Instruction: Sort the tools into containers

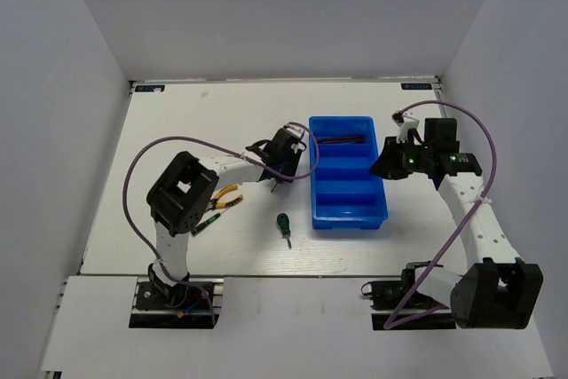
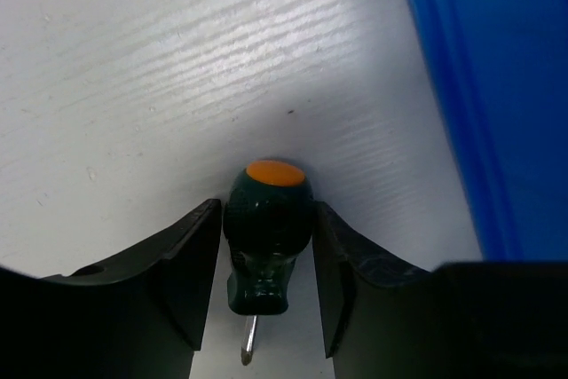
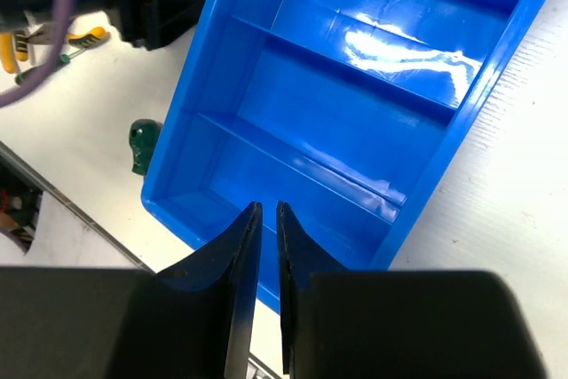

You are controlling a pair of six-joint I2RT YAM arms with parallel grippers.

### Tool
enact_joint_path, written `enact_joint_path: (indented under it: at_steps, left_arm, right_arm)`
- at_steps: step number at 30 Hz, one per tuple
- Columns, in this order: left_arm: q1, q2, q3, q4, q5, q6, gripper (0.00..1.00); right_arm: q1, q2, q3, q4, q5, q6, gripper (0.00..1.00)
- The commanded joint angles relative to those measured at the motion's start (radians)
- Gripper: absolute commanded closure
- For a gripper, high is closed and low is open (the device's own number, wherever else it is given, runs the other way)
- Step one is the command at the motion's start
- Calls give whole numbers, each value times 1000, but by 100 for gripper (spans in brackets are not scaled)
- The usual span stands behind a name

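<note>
Pickup: your left pincer [image 2: 266, 250] straddled the screwdriver [image 2: 268, 206], grip unclear | right pincer [image 3: 267, 219] was nearly closed, empty | next needed: clamp, lift.

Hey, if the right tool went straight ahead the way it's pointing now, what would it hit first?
Probably the tray. The right tool points down into the tray's near end compartment, and nothing shows in between. How high it hangs above that floor is unclear.

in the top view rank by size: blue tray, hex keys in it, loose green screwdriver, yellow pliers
1. blue tray
2. hex keys, long but thin
3. loose green screwdriver and yellow pliers: unsure, the left arm hides part of the pliers
</note>
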Motion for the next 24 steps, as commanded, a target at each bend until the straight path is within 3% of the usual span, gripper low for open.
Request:
enact_joint_path:
  at_steps: [1,5,7,8,9,11,13,14,15,16,17,20,24]
  left_arm:
    - [3,9,31,-41,-25,-6,44]
    - [3,21,50,-66,-38,-6,55]
    - [3,21,50,-75,-48,-6,75]
    - [3,0,50,-75,-48,-6,89]
    - [3,-14,50,-75,-48,-6,95]
    - [-6,-61,60,-75,-75,-6,100]
    - [-6,-118,60,-51,-84,3,100]
    - [-6,-175,60,-29,-84,29,100]
    - [-6,-201,51,24,-74,42,100]
    - [-6,-224,36,61,-59,61,100]
    - [-6,-242,36,95,-37,99,100]
    - [-6,-276,25,218,64,179,100]
    - [-6,-244,97,305,303,227,100]
  right_arm:
    - [-21,-21,1,27,-63,17,82]
    - [-32,-23,-2,30,-95,20,80]
    - [-34,-23,-2,30,-99,20,80]
    - [-37,-23,-4,27,-102,18,75]
    - [-34,-18,-5,30,-106,18,65]
    - [-34,-16,-2,25,-142,-3,26]
    - [-34,-13,-5,19,-183,-21,23]
    - [-34,-13,-4,16,-197,-37,33]
    - [-61,-13,-7,13,-210,-43,73]
    - [-63,-12,-10,13,-245,-57,88]
    - [-61,-12,-13,16,-259,-67,95]
    - [-66,-12,-18,15,-293,-95,97]
    - [-78,-15,-21,-4,-342,-138,97]
